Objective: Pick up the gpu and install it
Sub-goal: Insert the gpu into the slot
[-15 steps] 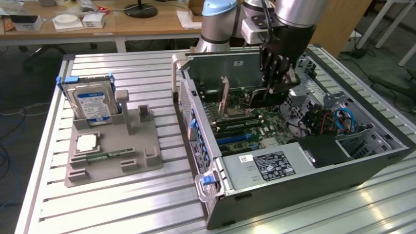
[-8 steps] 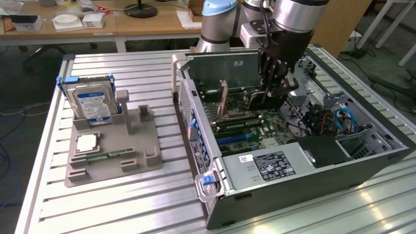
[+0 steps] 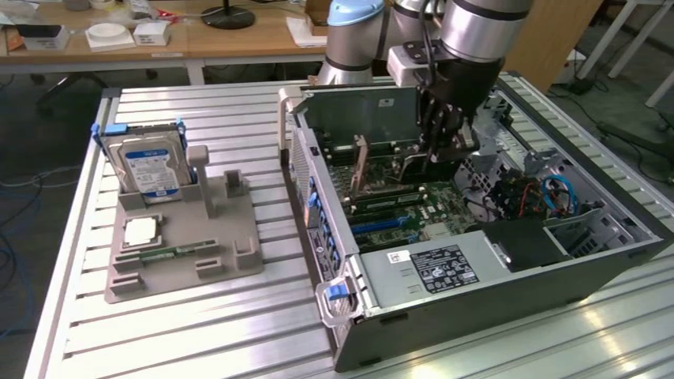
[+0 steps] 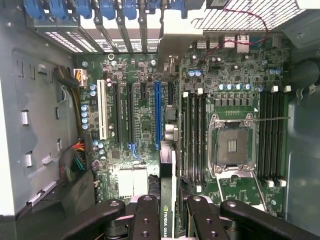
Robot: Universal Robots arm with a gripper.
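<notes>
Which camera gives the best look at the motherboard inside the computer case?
The wrist view: it faces the motherboard squarely, slots and empty processor socket plain. The exterior view sees it slanted, partly behind the arm.

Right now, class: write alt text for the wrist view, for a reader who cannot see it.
The gripper holds the gpu edge-on over the motherboard, near its blue slot. The CPU socket sits empty between memory slots.

Cluttered wooden desk (image 3: 263, 41) behind slatted aluminium table (image 3: 189, 339), grey floor (image 3: 37, 134).
</notes>
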